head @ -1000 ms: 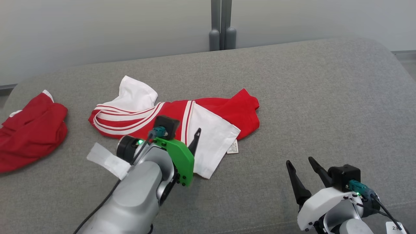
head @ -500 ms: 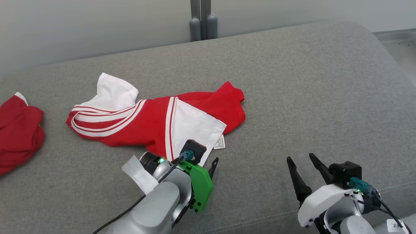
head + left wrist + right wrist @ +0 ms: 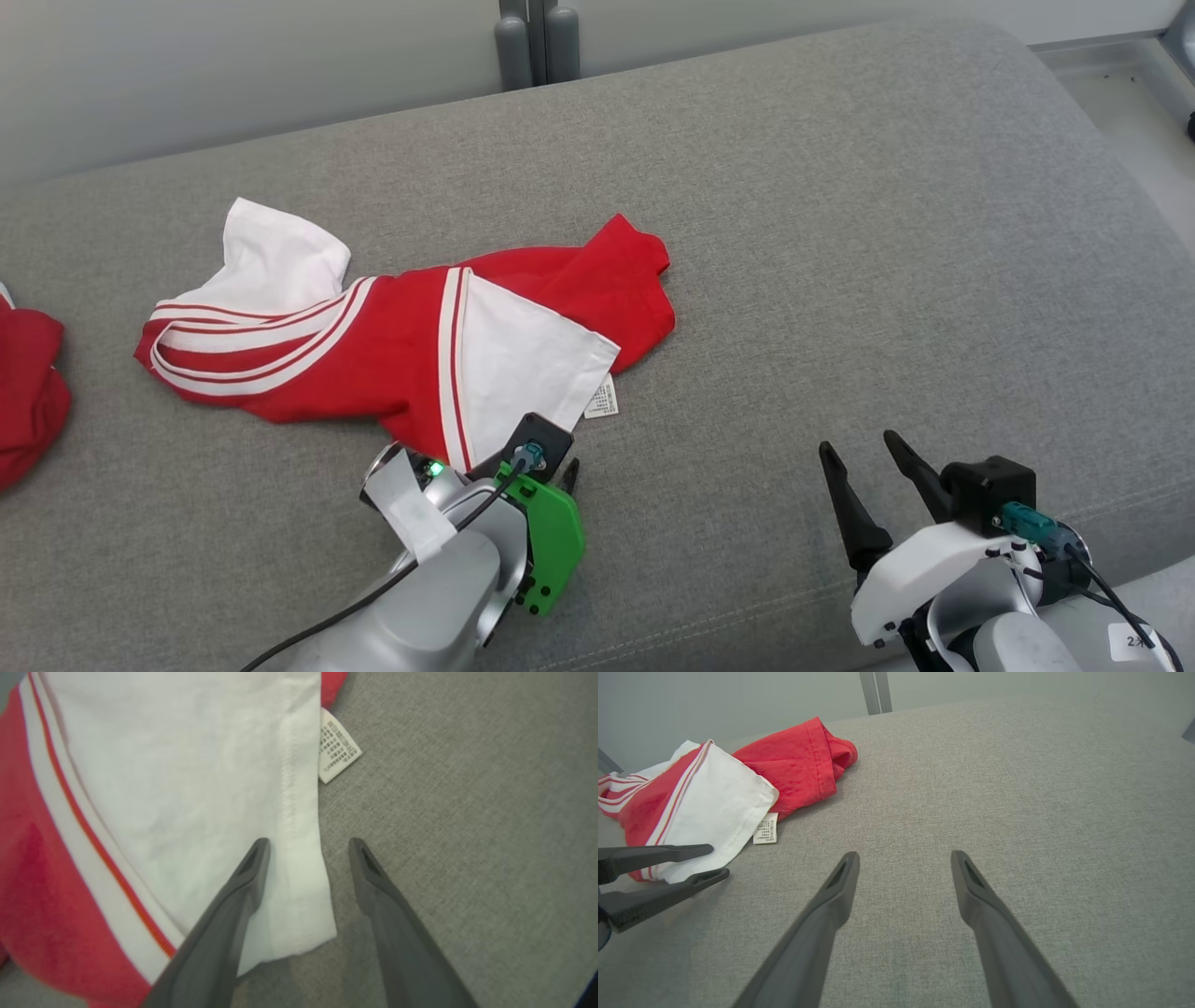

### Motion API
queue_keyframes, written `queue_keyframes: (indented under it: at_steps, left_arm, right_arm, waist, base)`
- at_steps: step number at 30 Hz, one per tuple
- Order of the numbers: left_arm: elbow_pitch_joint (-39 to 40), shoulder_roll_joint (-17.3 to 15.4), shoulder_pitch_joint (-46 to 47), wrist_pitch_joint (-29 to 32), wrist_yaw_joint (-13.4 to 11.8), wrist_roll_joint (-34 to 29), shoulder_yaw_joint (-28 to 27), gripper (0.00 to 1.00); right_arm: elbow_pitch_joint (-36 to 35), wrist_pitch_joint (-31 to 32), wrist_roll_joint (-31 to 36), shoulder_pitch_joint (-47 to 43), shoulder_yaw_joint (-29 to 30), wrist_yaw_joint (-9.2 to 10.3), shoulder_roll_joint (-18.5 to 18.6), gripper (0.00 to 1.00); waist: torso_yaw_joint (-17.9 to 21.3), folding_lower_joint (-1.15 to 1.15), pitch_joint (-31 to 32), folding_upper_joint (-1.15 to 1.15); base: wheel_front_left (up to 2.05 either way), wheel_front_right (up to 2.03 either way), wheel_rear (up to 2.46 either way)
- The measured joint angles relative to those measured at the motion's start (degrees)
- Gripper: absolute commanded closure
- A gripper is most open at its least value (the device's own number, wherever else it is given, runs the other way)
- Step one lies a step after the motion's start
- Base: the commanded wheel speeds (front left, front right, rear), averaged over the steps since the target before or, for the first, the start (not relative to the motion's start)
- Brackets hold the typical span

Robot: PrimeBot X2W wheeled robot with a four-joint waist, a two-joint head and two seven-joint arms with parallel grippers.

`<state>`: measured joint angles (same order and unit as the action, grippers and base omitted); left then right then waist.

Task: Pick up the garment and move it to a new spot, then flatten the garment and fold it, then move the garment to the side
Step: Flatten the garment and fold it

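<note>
A red garment (image 3: 392,350) with white stripes and a white panel (image 3: 187,779) lies crumpled on the grey cushion (image 3: 840,233), left of centre. Its label (image 3: 602,399) pokes out at the hem. My left gripper (image 3: 308,843) is open at the near corner of the white panel: one finger is over the white cloth, the other over bare cushion. In the right wrist view the left gripper (image 3: 718,860) has the white corner between its fingers. My right gripper (image 3: 857,443) hangs open and holds nothing above the cushion, to the right of the garment (image 3: 714,793).
A second red garment (image 3: 28,392) lies at the cushion's far left edge. A grey post (image 3: 537,37) stands behind the cushion against the wall. Pale floor (image 3: 1120,84) shows past the cushion's right end. The cushion's right half is bare grey fabric.
The camera has swung right, so the scene shifted left. My left gripper drew back from over the middle of the white panel to its near corner. The right gripper stayed put.
</note>
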<state>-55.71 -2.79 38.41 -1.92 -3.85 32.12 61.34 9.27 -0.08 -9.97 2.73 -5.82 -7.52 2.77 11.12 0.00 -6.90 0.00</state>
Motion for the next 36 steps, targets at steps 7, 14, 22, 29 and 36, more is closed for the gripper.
queue_keyframes:
  at_steps: [7,14,22,29,36]
  left_arm:
    - [-2.1,0.0,1.0,-0.3,-1.0,0.8,0.9,1.00]
    - [-0.9,0.0,1.8,-9.6,-3.9,8.1,-7.4,1.00]
    - [12.6,-5.4,0.7,-13.2,-7.2,14.3,-25.8,1.00]
    - [24.0,-9.5,-10.1,-13.3,-10.5,11.8,-35.8,1.00]
    - [25.6,-9.7,-17.5,-13.3,-11.8,11.6,-36.9,1.00]
  right_arm:
    - [-0.2,0.1,0.1,0.0,0.2,0.00,0.0,0.00]
    - [-0.2,0.1,0.1,0.0,0.5,0.00,0.0,0.00]
    - [0.2,0.0,-0.1,-0.4,1.2,0.01,0.0,0.00]
    - [0.5,0.0,-0.3,-1.0,1.2,0.01,0.0,0.00]
    - [0.6,0.3,-0.4,-1.6,1.4,0.01,0.0,0.00]
  waist:
    - [-0.1,0.00,-0.3,0.00]
    - [-1.3,0.00,0.1,0.00]
    - [-4.1,0.00,1.4,0.00]
    - [-6.7,0.00,3.3,0.00]
    - [-9.1,0.00,5.0,0.00]
  base:
    - [0.00,0.00,0.00]
    - [0.00,0.00,0.00]
    - [0.00,0.00,0.00]
    - [0.00,0.00,0.00]
    - [0.00,0.00,0.00]
